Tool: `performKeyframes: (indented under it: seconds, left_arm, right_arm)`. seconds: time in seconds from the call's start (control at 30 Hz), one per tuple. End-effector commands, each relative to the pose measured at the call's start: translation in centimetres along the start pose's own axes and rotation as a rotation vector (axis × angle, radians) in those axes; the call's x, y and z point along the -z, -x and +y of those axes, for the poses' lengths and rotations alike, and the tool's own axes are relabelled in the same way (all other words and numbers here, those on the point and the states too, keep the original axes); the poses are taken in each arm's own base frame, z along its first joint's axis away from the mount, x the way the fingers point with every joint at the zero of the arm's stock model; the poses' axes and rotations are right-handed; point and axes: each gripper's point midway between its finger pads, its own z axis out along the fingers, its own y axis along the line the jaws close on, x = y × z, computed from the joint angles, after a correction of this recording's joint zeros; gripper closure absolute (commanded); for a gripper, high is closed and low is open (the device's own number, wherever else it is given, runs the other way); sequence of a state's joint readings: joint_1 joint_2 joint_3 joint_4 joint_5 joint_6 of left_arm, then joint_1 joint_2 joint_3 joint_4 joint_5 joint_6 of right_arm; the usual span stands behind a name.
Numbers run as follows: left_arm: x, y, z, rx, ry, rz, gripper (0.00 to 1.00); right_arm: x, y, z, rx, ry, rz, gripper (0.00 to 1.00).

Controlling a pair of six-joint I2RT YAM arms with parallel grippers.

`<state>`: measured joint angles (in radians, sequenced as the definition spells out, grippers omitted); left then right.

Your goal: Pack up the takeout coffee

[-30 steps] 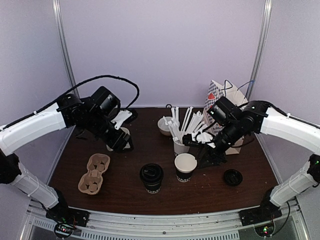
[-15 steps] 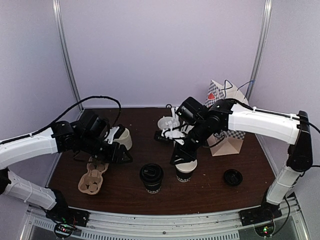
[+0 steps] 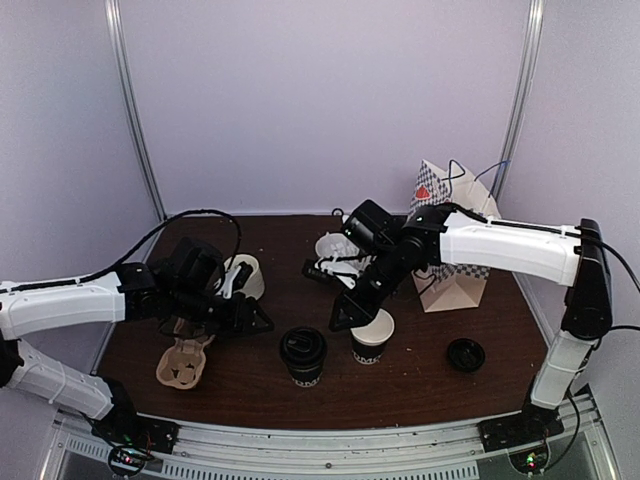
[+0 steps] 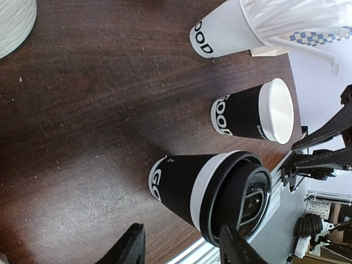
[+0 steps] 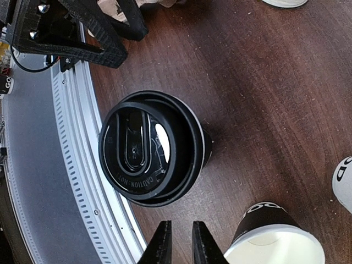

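Note:
One black cup with its lid on (image 3: 303,355) stands at the front middle; it also shows in the left wrist view (image 4: 209,190) and the right wrist view (image 5: 148,148). The second black cup (image 3: 371,336) stands open to its right, white inside (image 4: 258,110) (image 5: 275,242). Its loose black lid (image 3: 465,354) lies further right. My left gripper (image 3: 255,320) is open and empty, low, just left of the lidded cup (image 4: 181,250). My right gripper (image 3: 340,315) hovers between the two cups, jaws nearly together and empty (image 5: 181,242).
A cardboard cup carrier (image 3: 187,350) lies front left under my left arm. A cream mug (image 3: 247,275) stands behind it. The white cup of stirrers (image 4: 231,27) and a white bowl (image 3: 330,245) stand mid-back. A paper bag (image 3: 450,250) stands back right.
My right arm has swung left from the stirrer cup to above the gap between the two black cups. My left arm has dropped and reached right toward the lidded cup.

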<state>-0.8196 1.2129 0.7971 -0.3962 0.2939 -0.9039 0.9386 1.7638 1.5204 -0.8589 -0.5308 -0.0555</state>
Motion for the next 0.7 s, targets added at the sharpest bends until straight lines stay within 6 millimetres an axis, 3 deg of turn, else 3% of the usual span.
performKeyframes:
  seconds: [0.0,0.67]
  left_arm:
    - [-0.8,0.8,-1.0,0.012,-0.056,-0.017,0.51]
    - [-2.8,-1.1,-0.6,0.03,-0.049,0.067,0.57]
  right_arm:
    - [-1.6,0.0,0.6,-0.048,0.053,0.011,0.83]
    - [-3.1,-0.8,0.6,-0.079,0.104,0.054,0.85]
